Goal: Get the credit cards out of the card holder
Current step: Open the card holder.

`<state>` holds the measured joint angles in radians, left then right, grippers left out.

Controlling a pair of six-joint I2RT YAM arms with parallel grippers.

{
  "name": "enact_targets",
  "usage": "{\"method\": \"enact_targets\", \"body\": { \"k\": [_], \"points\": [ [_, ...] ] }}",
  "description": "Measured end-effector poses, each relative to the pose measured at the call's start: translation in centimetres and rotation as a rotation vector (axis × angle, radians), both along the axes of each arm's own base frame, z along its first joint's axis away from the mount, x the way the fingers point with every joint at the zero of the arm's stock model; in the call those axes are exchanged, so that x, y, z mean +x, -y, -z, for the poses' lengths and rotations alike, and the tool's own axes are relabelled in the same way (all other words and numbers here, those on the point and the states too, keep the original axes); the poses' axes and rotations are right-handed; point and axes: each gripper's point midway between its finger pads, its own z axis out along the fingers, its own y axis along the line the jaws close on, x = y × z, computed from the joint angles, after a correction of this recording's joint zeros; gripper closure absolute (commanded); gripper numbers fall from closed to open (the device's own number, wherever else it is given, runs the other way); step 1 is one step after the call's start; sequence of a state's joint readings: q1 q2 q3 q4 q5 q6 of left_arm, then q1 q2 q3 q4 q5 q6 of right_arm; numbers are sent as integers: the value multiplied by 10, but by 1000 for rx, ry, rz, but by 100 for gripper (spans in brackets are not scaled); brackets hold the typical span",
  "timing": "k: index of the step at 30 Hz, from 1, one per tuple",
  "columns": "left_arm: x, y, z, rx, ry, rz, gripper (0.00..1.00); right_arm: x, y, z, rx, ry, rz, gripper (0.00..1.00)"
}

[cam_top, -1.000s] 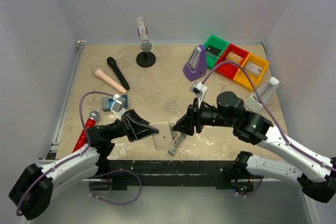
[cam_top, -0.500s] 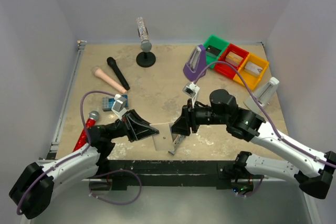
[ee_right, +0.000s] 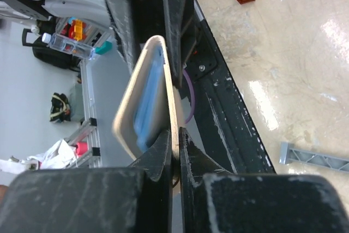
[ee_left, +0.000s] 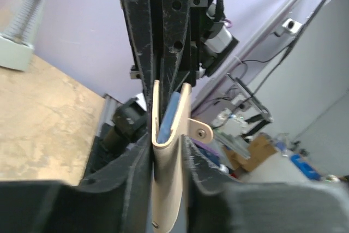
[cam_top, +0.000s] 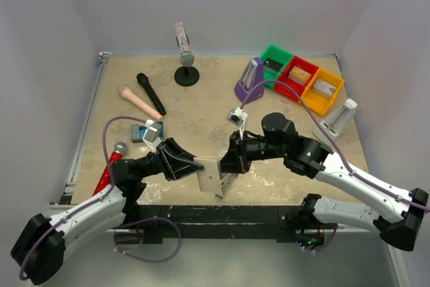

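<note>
Arms reaching inward, left end effector (cam_top: 194, 165) clamped on card holder (cam_top: 210, 180), right end effector (cam_top: 226, 164) pinching its flap.

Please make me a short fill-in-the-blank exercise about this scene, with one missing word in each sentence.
1. The left gripper and the right gripper both pinch the ____.
2. Inside, the wallet is coloured ____.
3. Between the green bin and the yellow bin stands a ____ bin.
Missing words: wallet; blue; red.
</note>
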<state>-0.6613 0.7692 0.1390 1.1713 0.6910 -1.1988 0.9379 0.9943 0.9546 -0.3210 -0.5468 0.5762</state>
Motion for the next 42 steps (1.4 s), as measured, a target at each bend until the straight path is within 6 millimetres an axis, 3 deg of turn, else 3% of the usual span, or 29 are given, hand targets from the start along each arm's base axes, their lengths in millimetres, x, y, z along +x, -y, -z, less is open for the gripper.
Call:
{"method": "enact_targets", "body": {
  "k": [2,5,10,21,28,42],
  "points": [
    [3,-2,-2,6,16,-38,45,-1,2,0,-6,1,1,100],
    [13,-6,-10,35,25,-125,0,-1,5,3,-29,-5,10,100],
    [24,-12,-14,73,11,-222,0,3,11,9,-79,-14,52,100],
    [28,-1,37,149,-93,-183,0,24,16,15,-172,-38,187,100],
    [19,3,33,134,-79,-158,0,36,23,32,-267,-69,276,100],
    [25,14,56,222,-120,-174,24,41,25,42,-315,-79,301,100]
  ]
}}
